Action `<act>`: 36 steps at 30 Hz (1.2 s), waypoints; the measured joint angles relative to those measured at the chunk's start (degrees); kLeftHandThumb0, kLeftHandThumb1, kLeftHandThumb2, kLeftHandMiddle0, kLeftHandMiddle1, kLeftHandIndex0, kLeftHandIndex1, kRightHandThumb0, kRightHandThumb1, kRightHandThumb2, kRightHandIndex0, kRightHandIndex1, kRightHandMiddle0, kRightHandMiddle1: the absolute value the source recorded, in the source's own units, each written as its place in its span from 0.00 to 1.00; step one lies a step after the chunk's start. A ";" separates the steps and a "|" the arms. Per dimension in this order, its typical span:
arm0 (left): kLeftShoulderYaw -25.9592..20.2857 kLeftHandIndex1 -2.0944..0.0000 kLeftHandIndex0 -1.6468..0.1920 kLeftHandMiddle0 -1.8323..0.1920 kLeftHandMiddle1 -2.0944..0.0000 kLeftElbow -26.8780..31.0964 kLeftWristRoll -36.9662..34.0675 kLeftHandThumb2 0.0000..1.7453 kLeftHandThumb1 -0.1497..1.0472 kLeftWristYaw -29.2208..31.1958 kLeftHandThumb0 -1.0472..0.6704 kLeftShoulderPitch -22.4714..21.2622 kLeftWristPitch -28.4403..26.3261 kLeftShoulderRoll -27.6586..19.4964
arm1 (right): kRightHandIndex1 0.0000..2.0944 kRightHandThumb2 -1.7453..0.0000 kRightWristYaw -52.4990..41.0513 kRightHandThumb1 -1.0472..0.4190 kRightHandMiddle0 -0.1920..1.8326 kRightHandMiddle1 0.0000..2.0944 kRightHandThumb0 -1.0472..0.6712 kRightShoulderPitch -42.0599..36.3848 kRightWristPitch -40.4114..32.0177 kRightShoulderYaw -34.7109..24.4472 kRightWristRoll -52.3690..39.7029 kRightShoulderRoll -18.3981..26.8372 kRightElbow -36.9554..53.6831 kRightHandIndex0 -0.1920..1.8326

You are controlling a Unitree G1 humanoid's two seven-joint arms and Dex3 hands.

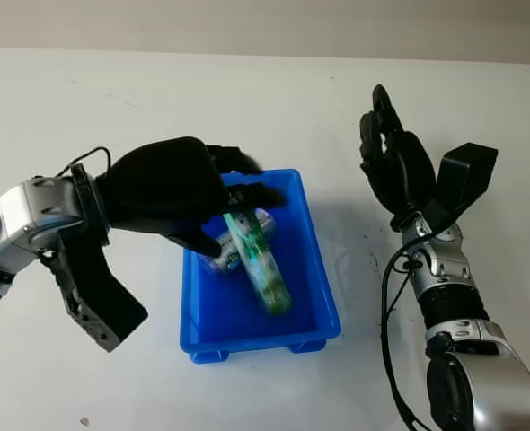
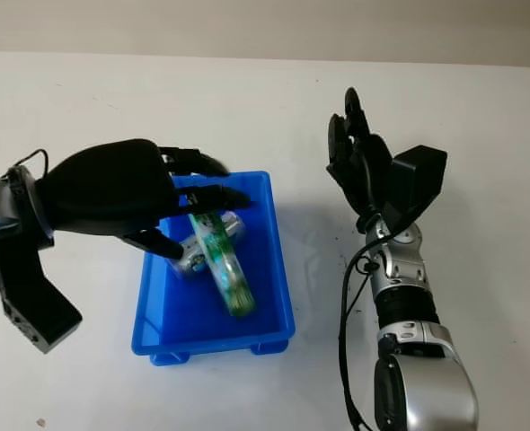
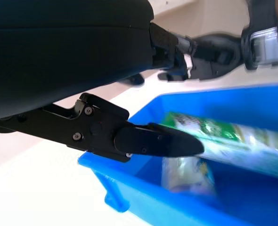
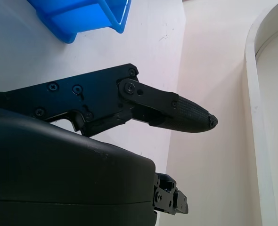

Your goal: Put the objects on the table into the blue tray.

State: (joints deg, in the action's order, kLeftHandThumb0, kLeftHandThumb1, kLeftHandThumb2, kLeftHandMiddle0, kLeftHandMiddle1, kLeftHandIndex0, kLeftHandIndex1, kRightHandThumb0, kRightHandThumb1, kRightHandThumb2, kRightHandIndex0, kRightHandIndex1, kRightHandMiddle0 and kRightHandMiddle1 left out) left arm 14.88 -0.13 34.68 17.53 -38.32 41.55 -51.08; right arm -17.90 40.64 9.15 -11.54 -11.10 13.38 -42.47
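A green tube (image 1: 260, 260) is leaned across a small packet (image 1: 225, 256) inside the blue tray (image 1: 322, 296), mid-worktop (image 1: 139, 99). The left hand (image 1: 171, 193) is held over the tray's far-left corner, open, nothing pinched by its fingers (image 3: 158, 143). The right hand (image 1: 393, 162) is raised beside the tray, open.

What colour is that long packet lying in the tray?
Mostly green with white patches; the long packet shows best in the left eye view.

We note a white table (image 1: 247, 99) with small dark specks, evenly lit; a pale beige wall (image 1: 265, 22) runs behind its far edge.
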 measured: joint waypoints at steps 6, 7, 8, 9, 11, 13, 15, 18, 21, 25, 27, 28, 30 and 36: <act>-1.83 0.99 0.94 0.95 0.99 -2.53 -7.62 0.21 1.00 1.83 0.25 -1.42 1.54 2.69 | 0.00 0.61 0.23 0.00 0.00 0.00 0.23 0.00 -0.01 0.01 -0.01 -0.01 0.04 0.00; -2.36 0.99 0.96 0.97 0.99 -2.92 -9.68 0.24 1.00 2.59 0.24 -1.68 0.80 3.13 | 0.00 0.61 0.24 0.00 0.00 0.00 0.22 0.00 -0.01 0.01 -0.01 -0.03 0.04 0.00; -3.02 0.99 0.97 0.98 0.99 -3.18 -12.49 0.26 1.00 3.58 0.23 -1.77 -0.70 3.66 | 0.00 0.61 0.24 0.00 0.00 0.00 0.22 0.00 -0.01 0.01 -0.01 -0.03 0.04 0.00; -3.91 1.00 0.98 0.99 1.00 -3.39 -16.28 0.26 1.00 5.00 0.21 -1.71 -3.19 4.46 | 0.00 0.61 0.27 0.00 0.00 0.00 0.22 0.00 -0.01 0.00 -0.02 -0.04 0.04 0.00; -6.23 1.00 1.00 1.00 1.00 -3.56 -24.83 0.27 1.00 7.69 0.18 -1.26 -9.91 6.16 | 0.00 0.62 0.39 0.00 0.00 0.00 0.22 0.01 -0.01 0.02 -0.06 -0.11 0.04 0.00; -9.65 0.99 0.99 0.99 0.99 -3.66 -31.64 0.31 1.00 7.95 0.12 -0.33 -16.00 8.49 | 0.00 0.62 0.52 0.00 0.00 0.00 0.22 0.00 -0.01 -0.03 -0.17 -0.12 0.04 0.00; -13.46 0.99 0.99 0.99 0.98 -3.71 -35.75 0.35 1.00 5.29 0.11 1.18 -22.58 11.67 | 0.00 0.62 0.50 0.00 0.00 0.00 0.22 0.00 -0.01 -0.03 -0.32 -0.15 0.10 0.00; -18.85 1.00 1.00 1.00 0.99 -3.35 -42.68 0.38 1.00 0.71 0.13 3.58 -30.55 17.26 | 0.00 0.61 0.34 0.00 0.00 0.00 0.22 -0.02 -0.05 -0.06 -0.58 -0.16 0.28 0.00; -23.55 1.00 1.00 1.00 1.00 -3.59 -48.46 0.40 1.00 -4.47 0.14 5.76 -35.48 23.91 | 0.00 0.59 0.45 0.00 0.00 0.00 0.23 -0.04 -0.50 -0.04 -0.71 -0.24 1.58 0.00; -27.03 1.00 1.00 1.00 1.00 -5.86 -50.96 0.42 1.00 -9.93 0.17 7.01 -39.07 30.01 | 0.00 0.59 1.02 0.00 0.00 0.00 0.21 -0.06 -1.17 -0.03 -0.72 -0.25 3.18 0.00; -28.44 1.00 1.00 1.00 1.00 -7.37 -51.65 0.41 1.00 -11.75 0.16 7.69 -40.07 32.06 | 0.00 0.58 0.85 0.00 0.00 0.00 0.20 -0.09 -1.19 0.01 -0.64 -0.21 4.10 0.00; -29.10 1.00 1.00 1.00 1.00 -8.06 -51.96 0.41 1.00 -12.42 0.16 8.21 -40.34 33.10 | 0.00 0.58 0.68 0.00 0.00 0.00 0.19 -0.12 -1.19 0.04 -0.57 -0.14 4.47 0.00; -29.93 1.00 1.00 1.00 1.00 -9.40 -52.19 0.41 1.00 -13.22 0.15 9.49 -40.33 34.98 | 0.00 0.58 0.42 0.00 0.00 0.00 0.18 -0.27 -1.31 0.10 -0.39 0.10 5.02 0.00; -30.99 1.00 1.00 1.00 1.00 -13.74 -52.03 0.42 1.00 -13.57 0.15 10.56 -38.40 37.38 | 0.00 0.57 0.60 0.00 0.00 0.00 0.16 -0.60 -2.50 0.32 0.28 0.49 6.50 0.00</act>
State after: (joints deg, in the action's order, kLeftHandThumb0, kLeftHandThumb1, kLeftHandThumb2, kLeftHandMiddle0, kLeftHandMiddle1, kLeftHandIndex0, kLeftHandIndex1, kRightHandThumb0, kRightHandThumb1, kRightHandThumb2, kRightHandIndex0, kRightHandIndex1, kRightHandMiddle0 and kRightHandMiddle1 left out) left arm -16.10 -13.87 -17.35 3.96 -27.76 3.15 -13.70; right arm -17.30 40.04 6.65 -11.22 -10.83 13.87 -35.97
